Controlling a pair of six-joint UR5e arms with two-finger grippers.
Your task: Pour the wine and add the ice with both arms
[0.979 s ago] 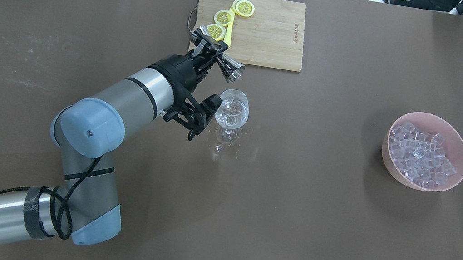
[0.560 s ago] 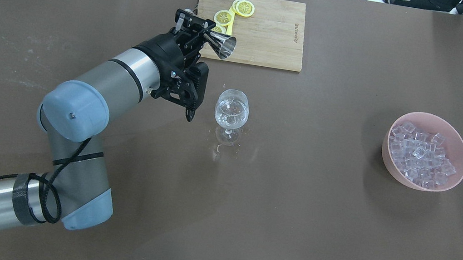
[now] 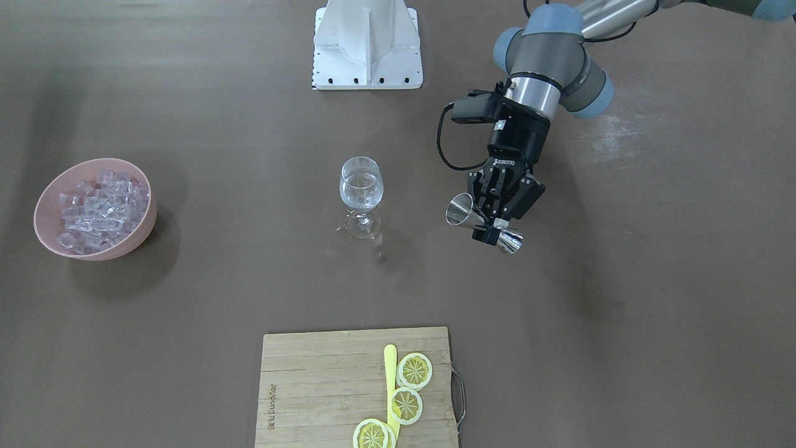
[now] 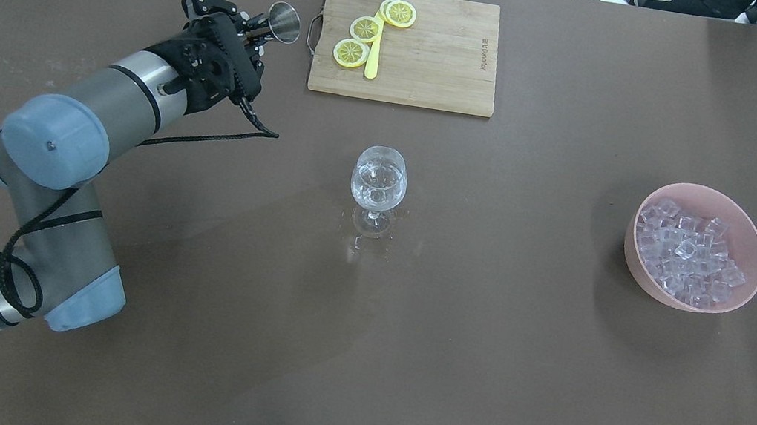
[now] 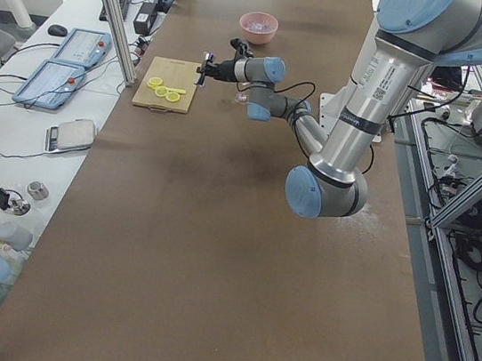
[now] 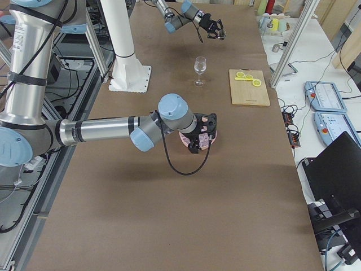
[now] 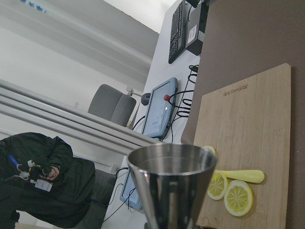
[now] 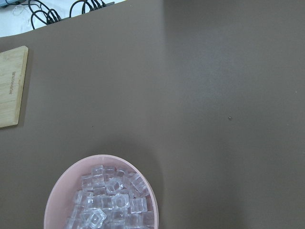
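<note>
My left gripper [image 4: 253, 35] is shut on a steel jigger [image 4: 284, 23], held tilted above the table just left of the cutting board. In the left wrist view the jigger [image 7: 171, 181] fills the lower centre. The wine glass [image 4: 378, 184] stands mid-table, apart from that gripper, with a little clear wine [image 3: 360, 194] in its bowl. A pink bowl [image 4: 749, 245] at the right holds a pile of ice [image 4: 686, 252], also seen from the right wrist camera as ice [image 8: 110, 206]. The right gripper [image 6: 198, 139] shows only in the exterior right view, in front of the pink bowl; it is open.
A wooden cutting board [image 4: 439, 57] with lemon slices [image 4: 351, 52] and a yellow stick lies at the far centre. The white base block [image 3: 367, 43] sits at the robot's edge. Small wet spots lie around the glass foot [image 4: 370, 225]. A seated person [image 7: 38, 186] is beyond the table.
The left arm has drawn back from over the wine glass, level and to the left, carrying the jigger past the board's left corner. The glass and the bowl have stayed put.
</note>
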